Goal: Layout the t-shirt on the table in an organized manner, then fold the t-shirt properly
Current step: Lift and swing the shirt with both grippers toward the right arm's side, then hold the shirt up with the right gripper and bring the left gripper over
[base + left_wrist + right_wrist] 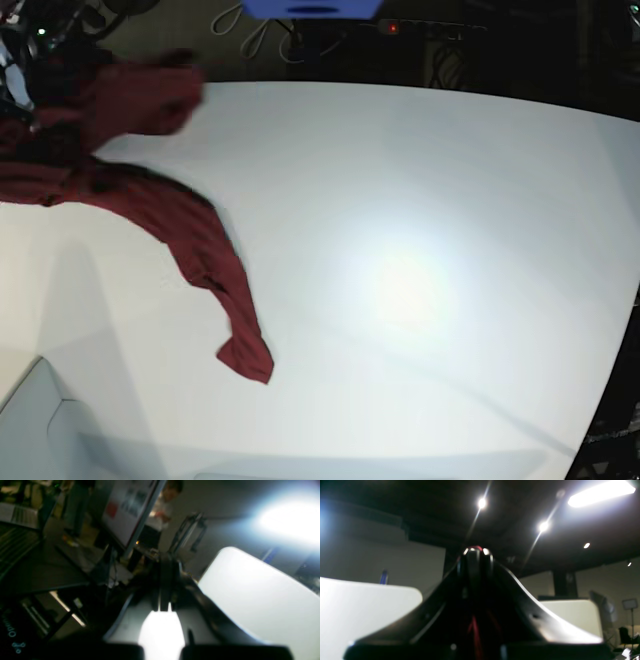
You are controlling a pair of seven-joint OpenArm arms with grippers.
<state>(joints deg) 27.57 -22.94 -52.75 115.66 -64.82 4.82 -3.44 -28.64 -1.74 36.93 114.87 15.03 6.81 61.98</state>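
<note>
Between my right claw [475, 552]'s closed tips, a sliver of maroon t-shirt [150, 200] is pinched, the rest trailing one sleeve across the white tabletop [420, 280]; my left claw [165, 580], closed, holds nothing I can see.

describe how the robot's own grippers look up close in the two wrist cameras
Both are blurred. The left gripper shows two dark, nearly black fingers on a dark, black-grey body that flares wide towards the camera. The right gripper is glossy black throughout, flaring the same way, its fingertips catching small highlights. No markings can be read on either.
</note>
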